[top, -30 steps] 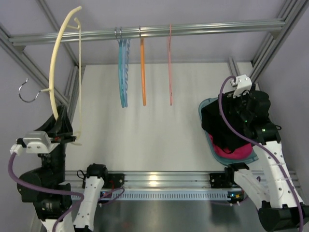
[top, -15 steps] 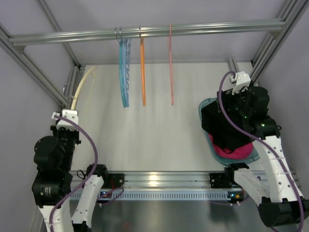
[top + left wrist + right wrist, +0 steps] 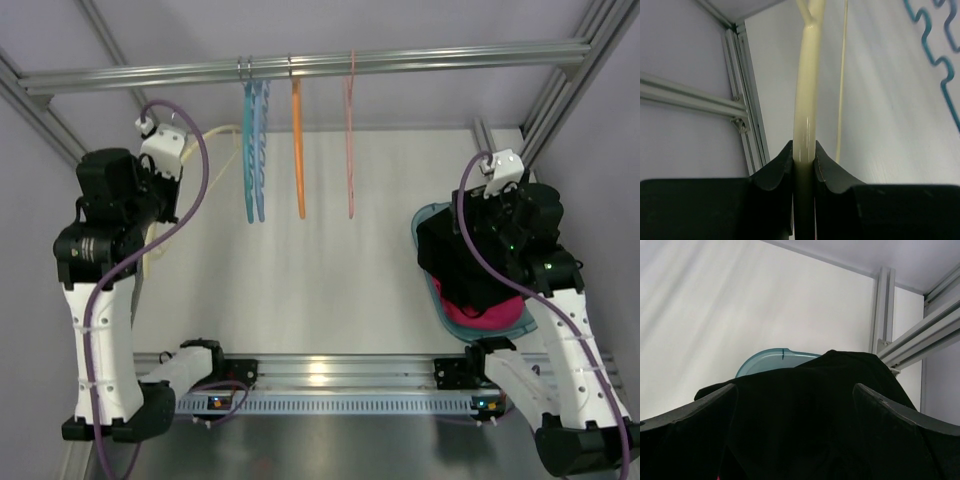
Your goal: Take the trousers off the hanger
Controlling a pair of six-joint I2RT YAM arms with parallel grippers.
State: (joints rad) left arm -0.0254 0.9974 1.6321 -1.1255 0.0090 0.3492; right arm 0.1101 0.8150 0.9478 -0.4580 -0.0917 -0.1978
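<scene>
The black trousers (image 3: 462, 262) lie heaped in a teal basin (image 3: 424, 218) at the right, off the hanger. In the right wrist view they (image 3: 810, 415) fill the space under and between my fingers. My right gripper (image 3: 795, 388) is open, jaws wide apart, just over the heap; in the top view it (image 3: 500, 235) is mostly hidden by its wrist. My left gripper (image 3: 804, 150) is shut on the cream hanger (image 3: 806, 90), which carries no garment. In the top view the left gripper (image 3: 185, 150) holds the hanger (image 3: 222, 130) high at the left, just below the rail.
A metal rail (image 3: 300, 66) crosses the top, with two light-blue hangers (image 3: 255, 150), an orange hanger (image 3: 297, 150) and a pink one (image 3: 350, 140). Magenta cloth (image 3: 480, 312) lies under the trousers in the basin. Frame posts stand at both sides.
My left arm has swung down, carrying the bare cream hanger from the far left towards the rail beside the blue hangers. The right arm has barely moved.
</scene>
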